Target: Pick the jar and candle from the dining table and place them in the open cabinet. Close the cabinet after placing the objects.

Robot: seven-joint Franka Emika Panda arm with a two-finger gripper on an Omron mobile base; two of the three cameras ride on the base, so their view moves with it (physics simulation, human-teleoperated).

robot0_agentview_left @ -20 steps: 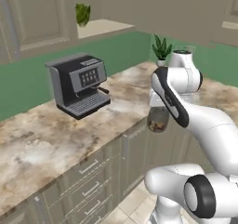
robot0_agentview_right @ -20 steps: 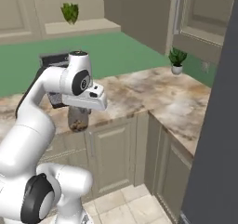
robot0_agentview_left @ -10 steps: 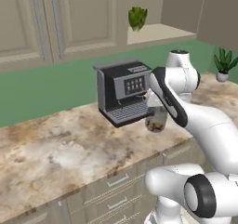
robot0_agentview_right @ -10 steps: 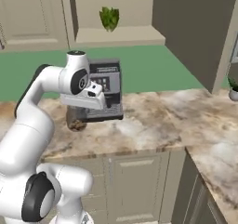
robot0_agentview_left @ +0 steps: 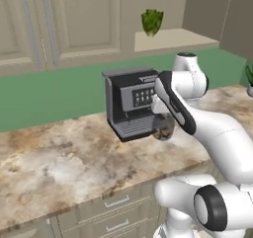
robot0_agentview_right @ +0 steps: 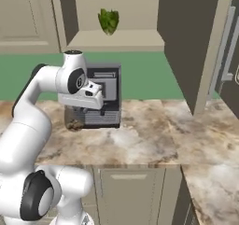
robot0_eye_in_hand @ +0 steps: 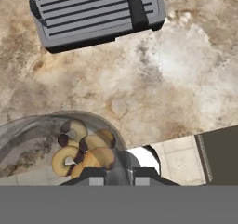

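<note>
We see the jar point(robot0_eye_in_hand: 69, 148), grey glass with brown rings inside, gripped by its rim in the tool point(robot0_eye_in_hand: 119, 174), hanging above the marbled counter point(robot0_agentview_left: 69, 168). Just beyond the tool stands a coffee machine point(robot0_agentview_right: 105, 98).

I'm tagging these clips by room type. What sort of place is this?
A rendered home kitchen, most likely: a coffee machine stands on a marbled stone counter with drawer fronts below, and beige wall cabinets hang above a green backsplash.
</note>
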